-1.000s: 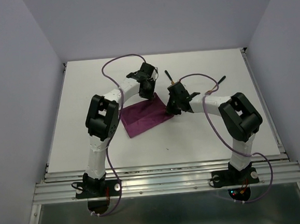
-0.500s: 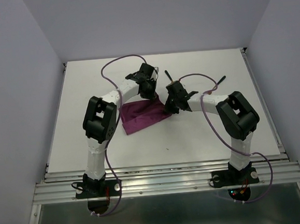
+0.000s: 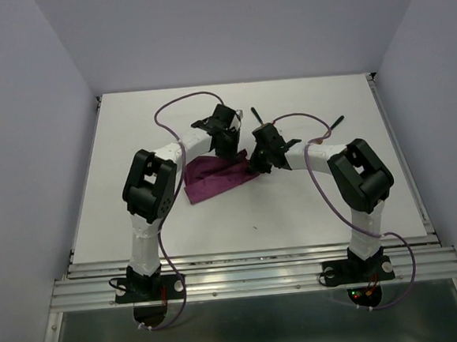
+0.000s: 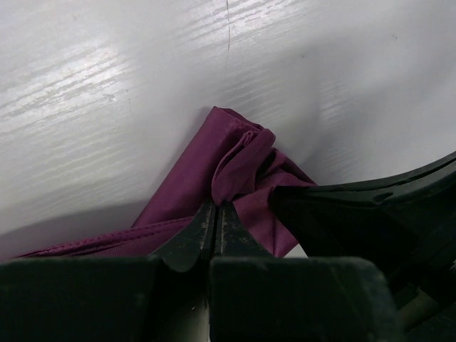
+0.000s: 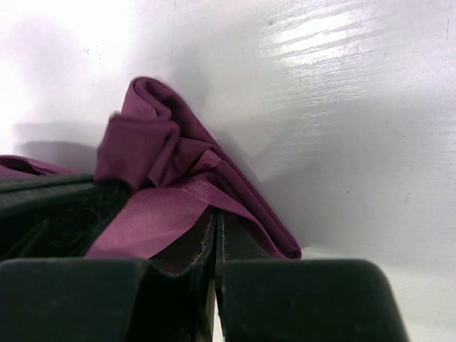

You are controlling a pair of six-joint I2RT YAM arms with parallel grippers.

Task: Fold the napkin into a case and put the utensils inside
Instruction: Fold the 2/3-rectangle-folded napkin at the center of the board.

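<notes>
state. left gripper (image 4: 214, 226): jaws pinched almost together on a bunched fold of the napkin (image 4: 235, 160). right gripper (image 5: 216, 229): jaws pressed together on another gathered edge of the same cloth. napkin location: on the table (image 3: 137, 218), mid-surface, between the two wrists; far edge lifted and crumpled, near part lying flat, not yet folded through. first utensil (image 3: 257, 116) and second utensil (image 3: 335, 121): on the table beyond the right arm, apart from the cloth.

hazards.
- uneven travel of the two grippers: likely to skew the fold and leave a crooked pocket.
- thin, slick cloth: liable to slip from a pinch if drawn taut.
- bunched layers in each pinch: risk of carrying extra layers over and closing the pocket mouth.
- close spacing of the wrists: risk of contact on further convergence.
- first utensil just behind the right wrist: liable to be knocked on a backward swing.

views. top external: overall layout, cloth outline and utensil positions, but both pinch points hidden under the wrists. wrist views: jaws and crumpled cloth up close, plus a dark body at the frame edge, probably the opposite gripper; no utensils, no full cloth outline.
</notes>
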